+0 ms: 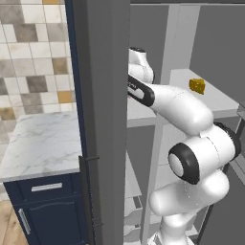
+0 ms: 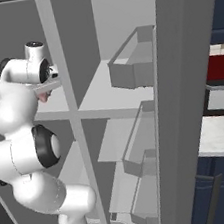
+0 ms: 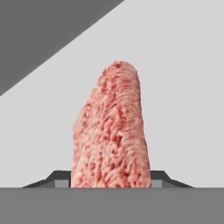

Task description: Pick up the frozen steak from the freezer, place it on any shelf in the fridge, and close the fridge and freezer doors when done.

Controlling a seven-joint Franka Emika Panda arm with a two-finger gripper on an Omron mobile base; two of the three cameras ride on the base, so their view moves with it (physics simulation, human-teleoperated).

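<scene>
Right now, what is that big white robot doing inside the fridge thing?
The white robot arm is reaching into the freezer, the left side of the tall grey appliance, whose doors stand open. Its end effector has closed on the frozen steak, a pinkish-red slab that lies over a white freezer shelf. The steak has not reached the fridge side yet. A yellow-brown block sits on the fridge shelf to the right.

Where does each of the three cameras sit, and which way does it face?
Left base view: behind-left, facing the freezer door, the arm and a yellow-brown block.
Right base view: behind-right, facing the fridge shelf, arm at left.
Hand view: along the pincer, shut on the frozen steak.
Both base views share the arm.
</scene>
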